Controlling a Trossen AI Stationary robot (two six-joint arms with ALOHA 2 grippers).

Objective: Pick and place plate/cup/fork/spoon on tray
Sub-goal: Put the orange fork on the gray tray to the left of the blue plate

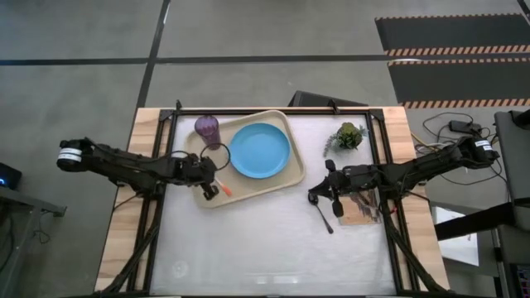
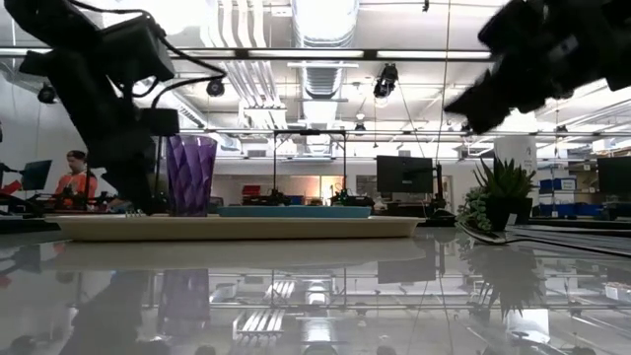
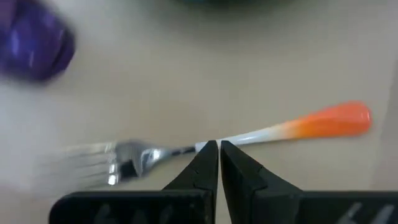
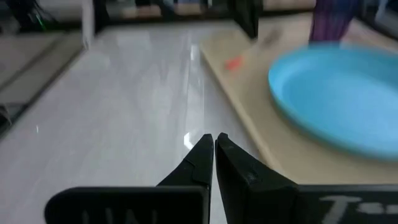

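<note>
Left gripper: fingers closed, empty, just above fork on tray.
Right gripper: fingers closed, empty, over bare table.
Plate, cup: on tray.
Spoon: on table beside book.
Plant: near right arm.

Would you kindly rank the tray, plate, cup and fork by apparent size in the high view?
1. tray
2. plate
3. cup
4. fork; partly hidden under the left gripper, so its place against the cup is unsure.
</note>
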